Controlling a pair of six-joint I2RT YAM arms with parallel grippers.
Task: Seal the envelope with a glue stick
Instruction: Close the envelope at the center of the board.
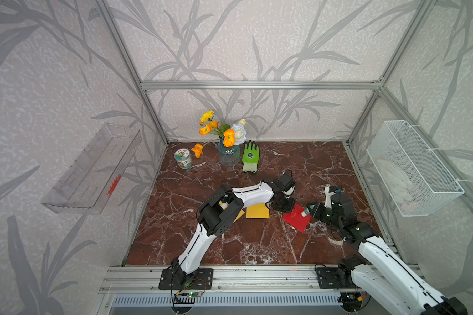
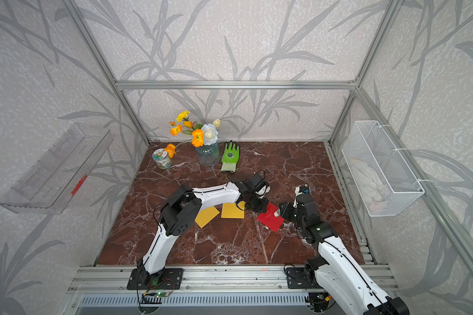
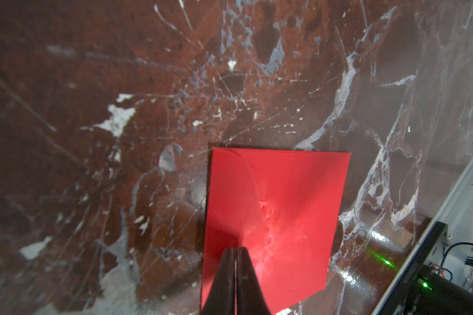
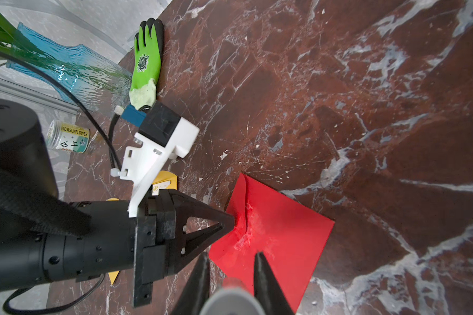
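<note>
A red envelope (image 1: 295,219) (image 2: 269,219) lies flat on the marble table, right of centre, its flap (image 3: 298,191) folded down with pale glue smears along the flap's edge (image 4: 243,237). My left gripper (image 3: 235,249) (image 4: 232,219) (image 1: 290,208) is shut, and its tips rest on the envelope near that edge. My right gripper (image 4: 232,261) (image 1: 310,212) (image 2: 282,211) is shut on the glue stick (image 1: 305,212) (image 2: 276,213) (image 4: 230,300), a small white tube with teal print. The tube's end points at the envelope's middle, just above it.
Two yellow envelopes (image 1: 257,211) (image 2: 206,216) lie left of the red one, partly under my left arm. At the back stand a blue vase of flowers (image 1: 228,155), a green glove (image 1: 250,156) and a jar (image 1: 183,158). A wire basket (image 1: 413,169) hangs on the right wall.
</note>
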